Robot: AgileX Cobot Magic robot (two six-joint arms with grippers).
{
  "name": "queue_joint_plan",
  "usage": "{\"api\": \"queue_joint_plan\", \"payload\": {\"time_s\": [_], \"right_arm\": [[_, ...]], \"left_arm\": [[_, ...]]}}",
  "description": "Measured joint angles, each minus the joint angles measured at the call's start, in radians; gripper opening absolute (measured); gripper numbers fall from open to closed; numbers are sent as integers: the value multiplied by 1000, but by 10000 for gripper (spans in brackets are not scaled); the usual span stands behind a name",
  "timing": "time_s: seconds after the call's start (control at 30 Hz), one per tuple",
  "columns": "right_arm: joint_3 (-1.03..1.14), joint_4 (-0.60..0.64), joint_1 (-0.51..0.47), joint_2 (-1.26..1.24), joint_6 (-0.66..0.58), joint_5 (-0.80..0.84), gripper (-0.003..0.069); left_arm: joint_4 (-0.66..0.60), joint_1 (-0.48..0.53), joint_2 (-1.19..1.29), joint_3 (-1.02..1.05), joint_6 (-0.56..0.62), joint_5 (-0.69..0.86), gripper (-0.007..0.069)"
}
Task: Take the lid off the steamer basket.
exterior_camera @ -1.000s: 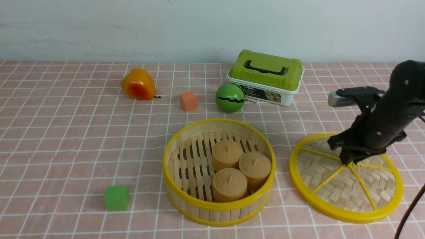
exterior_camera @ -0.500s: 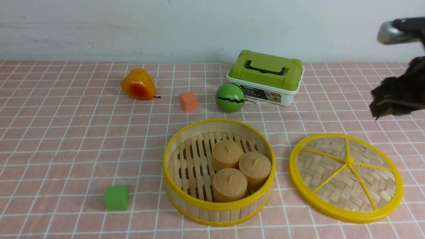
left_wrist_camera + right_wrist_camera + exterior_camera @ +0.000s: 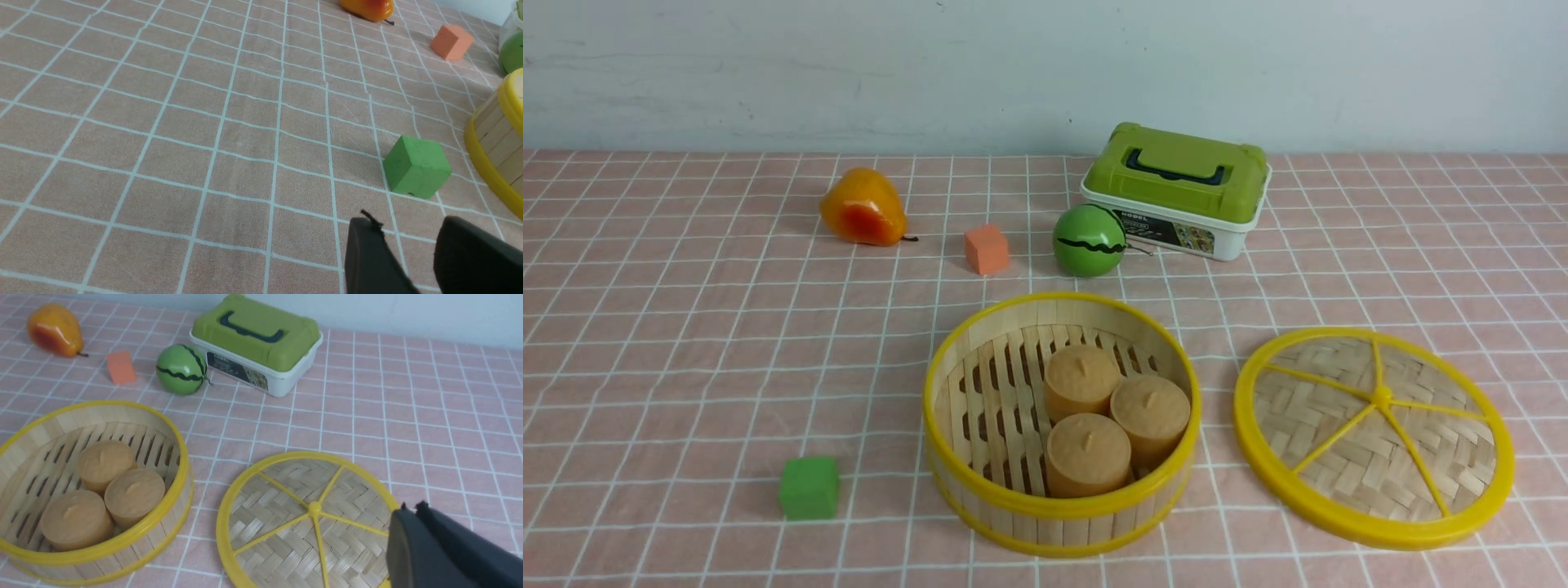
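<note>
lid (image 3: 1372, 441): lay flat on the surface (image 3: 686, 343), spokes and knob facing up, just beside the steamer basket (image 3: 1062, 510) on its right, rims near but not touching; set down clear so the basket's mouth stood uncovered
steamer basket: stood open-topped toward the front of the surface, with three tan round cakes (image 3: 1086, 453) bunched on the right of its slatted floor
right tool (image 3: 412, 508): closed on nothing, fingers pressed together, raised high above the surface, well away from the lid's rim and touching nothing; out of the front view
left tool (image 3: 408, 228): fingers apart and empty, low over the surface near the green cube (image 3: 416, 171), off to the basket's left; judged idle, one arm being enough for a light lid
back row: pear (image 3: 862, 207), orange cube (image 3: 986, 248), watermelon ball (image 3: 1089, 240) and white box (image 3: 1176, 192) sat well apart from the lid, out of the way
task state: judged done, with the lid off and resting flat, unlikely to roll or slide
</note>
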Motion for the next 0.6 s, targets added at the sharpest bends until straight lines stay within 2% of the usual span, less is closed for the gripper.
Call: {"api": "queue_joint_plan", "payload": {"time_s": [0.2,0.6], "right_arm": [[27,0,0,-86,0,-12,-21],[27,0,0,-94,-1,-12,-10]], "left_arm": [[0,0,0,0,0,0,239],[0,0,0,0,0,0,239]]}}
